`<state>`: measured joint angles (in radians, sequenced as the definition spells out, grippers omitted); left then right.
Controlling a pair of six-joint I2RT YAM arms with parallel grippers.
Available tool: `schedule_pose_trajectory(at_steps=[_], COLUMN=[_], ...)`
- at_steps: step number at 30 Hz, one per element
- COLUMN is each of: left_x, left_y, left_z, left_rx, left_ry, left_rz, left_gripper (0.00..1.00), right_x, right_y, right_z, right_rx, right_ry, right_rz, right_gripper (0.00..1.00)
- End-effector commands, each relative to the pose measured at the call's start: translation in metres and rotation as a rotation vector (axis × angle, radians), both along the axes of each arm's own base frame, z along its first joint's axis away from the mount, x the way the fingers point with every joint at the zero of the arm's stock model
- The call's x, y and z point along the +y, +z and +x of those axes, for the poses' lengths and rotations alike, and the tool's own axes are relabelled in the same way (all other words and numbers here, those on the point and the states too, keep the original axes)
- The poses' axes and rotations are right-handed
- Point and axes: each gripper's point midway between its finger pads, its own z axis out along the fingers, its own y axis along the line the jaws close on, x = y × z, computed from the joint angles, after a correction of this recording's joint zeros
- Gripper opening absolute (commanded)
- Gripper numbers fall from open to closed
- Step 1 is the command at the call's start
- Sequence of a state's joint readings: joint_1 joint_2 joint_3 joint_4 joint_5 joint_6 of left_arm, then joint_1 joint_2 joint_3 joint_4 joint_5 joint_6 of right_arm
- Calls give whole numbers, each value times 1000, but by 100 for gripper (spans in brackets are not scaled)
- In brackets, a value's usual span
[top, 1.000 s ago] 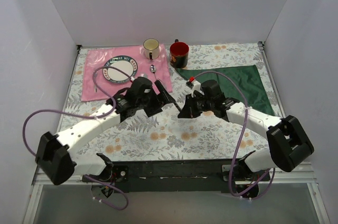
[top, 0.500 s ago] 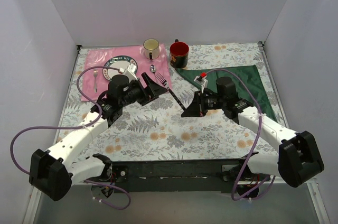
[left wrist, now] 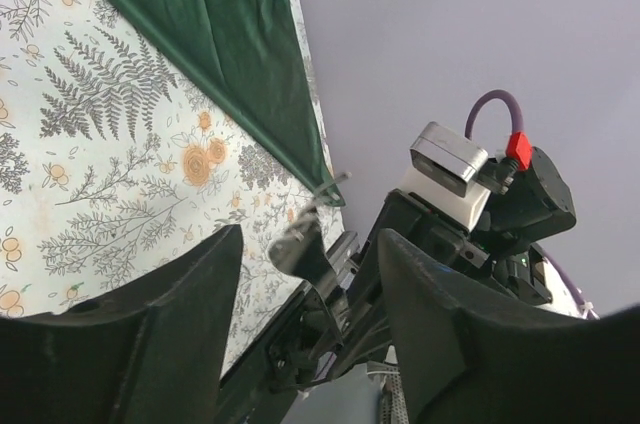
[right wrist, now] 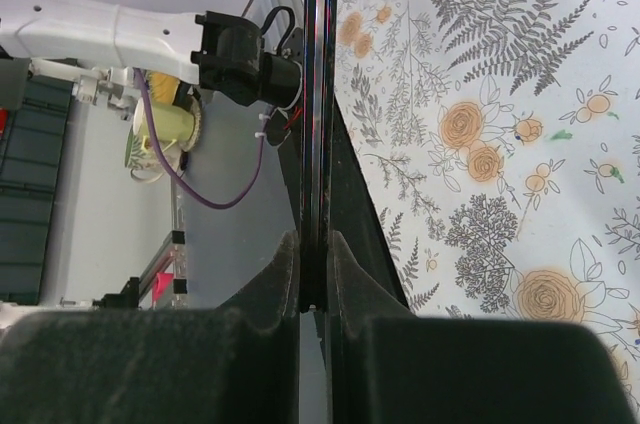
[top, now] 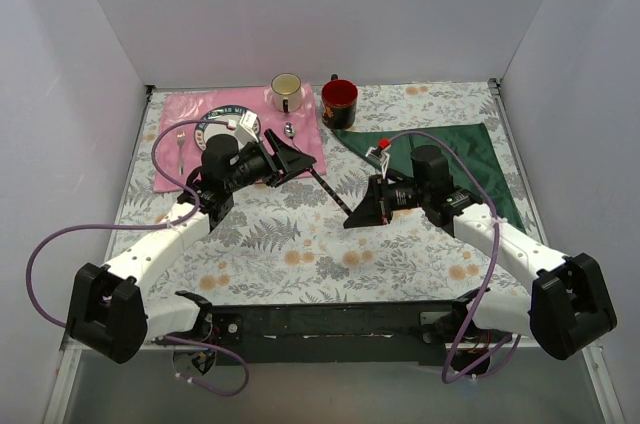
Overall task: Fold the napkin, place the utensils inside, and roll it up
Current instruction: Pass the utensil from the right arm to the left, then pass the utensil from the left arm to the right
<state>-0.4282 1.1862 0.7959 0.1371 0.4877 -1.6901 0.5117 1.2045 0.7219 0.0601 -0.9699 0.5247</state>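
The utensils (top: 330, 189), with thin black handles and silver heads, hang slanted above the table's middle. My right gripper (top: 360, 212) is shut on the handle ends; in the right wrist view the handles (right wrist: 318, 124) run straight up from between the pinched fingers (right wrist: 288, 274). My left gripper (top: 296, 159) is open at the other end. Its jaws stand either side of the blurred silver heads (left wrist: 305, 244) with a gap on each side. The dark green napkin (top: 485, 159) lies flat at the right, partly under the right arm, and shows as a green corner (left wrist: 220, 24) in the left wrist view.
A pink placemat (top: 175, 109) at the back left carries a patterned plate (top: 222, 124), a small silver fork (top: 181, 144) and a spoon (top: 289, 130). A cream mug (top: 287, 92) and a red mug (top: 339, 102) stand at the back. White walls enclose three sides.
The left gripper swung back and left, then came up to the utensil heads with its jaws narrowing. The right gripper drew right, lifting the utensils, and has held steady since.
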Motion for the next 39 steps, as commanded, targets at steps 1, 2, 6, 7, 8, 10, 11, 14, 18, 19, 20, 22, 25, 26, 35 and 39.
schedule_pose_trajectory(at_steps=[1, 2, 6, 7, 8, 10, 11, 14, 18, 19, 20, 22, 25, 26, 35, 39], left_x=[-3, -1, 1, 1, 2, 3, 5, 10, 10, 11, 11, 12, 13, 14, 18, 19], left_y=[21, 21, 24, 28, 28, 23, 24, 14, -1, -1, -2, 1, 2, 2, 0, 3], left_z=[1, 3, 4, 6, 8, 10, 14, 20, 15, 14, 13, 11, 10, 10, 7, 6], left_rx=[-61, -64, -89, -111, -114, -99, -102, -39, 67, 74, 80, 77, 82, 84, 103, 96], left_ry=[-35, -29, -30, -33, -31, -27, -9, 23, 24, 29, 34, 46, 54, 58, 73, 74], left_rz=[-35, -32, -20, -7, 5, 44, 66, 121, 143, 139, 135, 128, 136, 140, 155, 154], left_gripper=[52, 47, 22, 14, 9, 0, 0, 0, 0, 0, 0, 0, 0, 0, 0, 0], right_x=[1, 1, -1, 0, -4, -7, -11, -15, -13, -6, -3, 7, 19, 21, 47, 52], right_y=[27, 27, 26, 27, 18, 6, 6, 12, 21, 23, 24, 31, 41, 42, 40, 36], right_z=[-7, -7, -11, -9, -13, 1, 4, 36, 66, 64, 66, 72, 79, 80, 74, 73], right_rx=[-67, -66, -61, -93, -54, -86, -114, -236, -396, -416, -430, -483, -581, -602, -664, -660], right_ry=[56, 60, 77, 82, 78, 4, -10, -145, -260, -239, -231, -222, -225, -225, -165, -150], right_rz=[67, 68, 63, 57, 6, -99, -153, -300, -507, -524, -544, -590, -651, -671, -719, -713], right_gripper=[1, 1, 1, 1, 1, 24, 34, 59, 73, 73, 73, 77, 75, 73, 51, 42])
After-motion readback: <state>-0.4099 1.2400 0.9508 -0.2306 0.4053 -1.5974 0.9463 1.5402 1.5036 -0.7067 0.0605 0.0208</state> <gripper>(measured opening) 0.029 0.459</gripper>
